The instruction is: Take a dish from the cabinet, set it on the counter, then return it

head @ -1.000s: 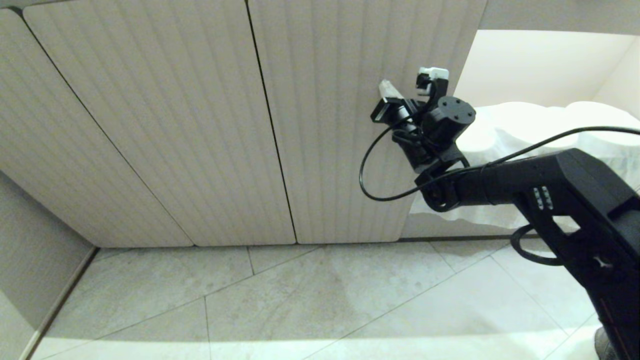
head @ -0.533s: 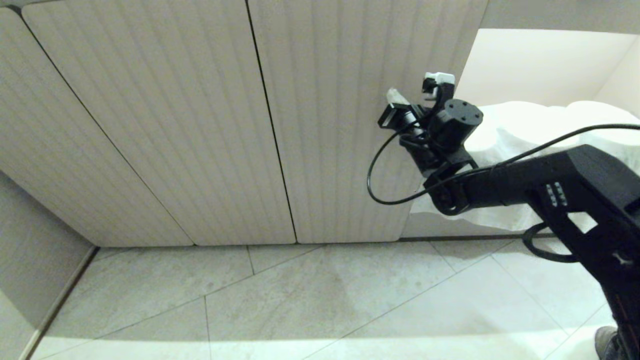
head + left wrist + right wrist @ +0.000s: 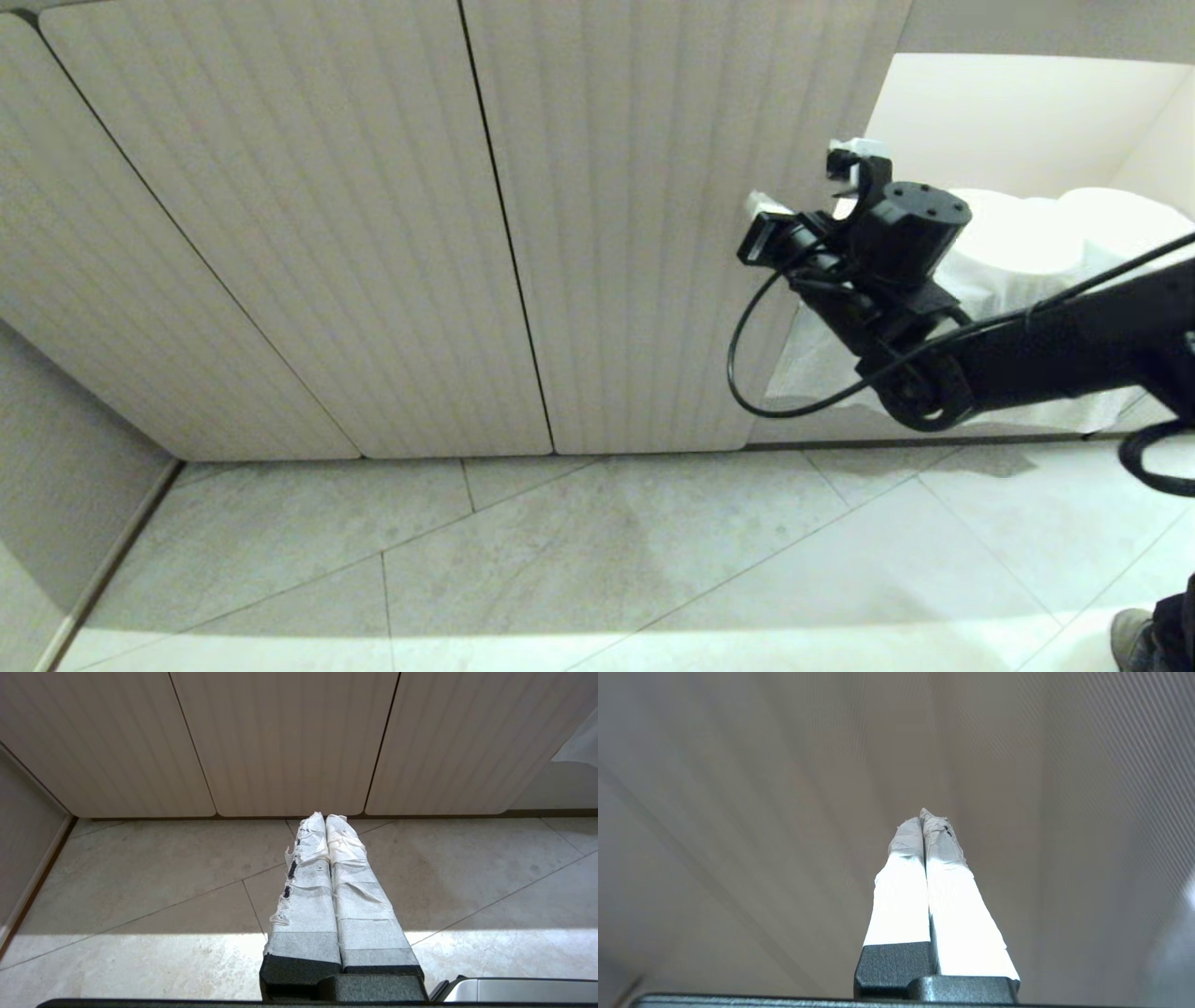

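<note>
Your right gripper has slid right over the last second, fingers pressed together, holding nothing, now near the ribbed cabinet door's right edge by the cloth-draped niche. No dish in view. Left gripper parked over the floor, fingers together.

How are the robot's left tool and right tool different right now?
The left tool points nearly level toward the foot of the cabinet doors, while the right tool is raised close to a ribbed cabinet door. The left tool's tape is frayed along one edge with dark spots showing, and the right tool's tape shows only a small dark spot near a fingertip. Both tools are shut, empty and wrapped in white tape.
</note>
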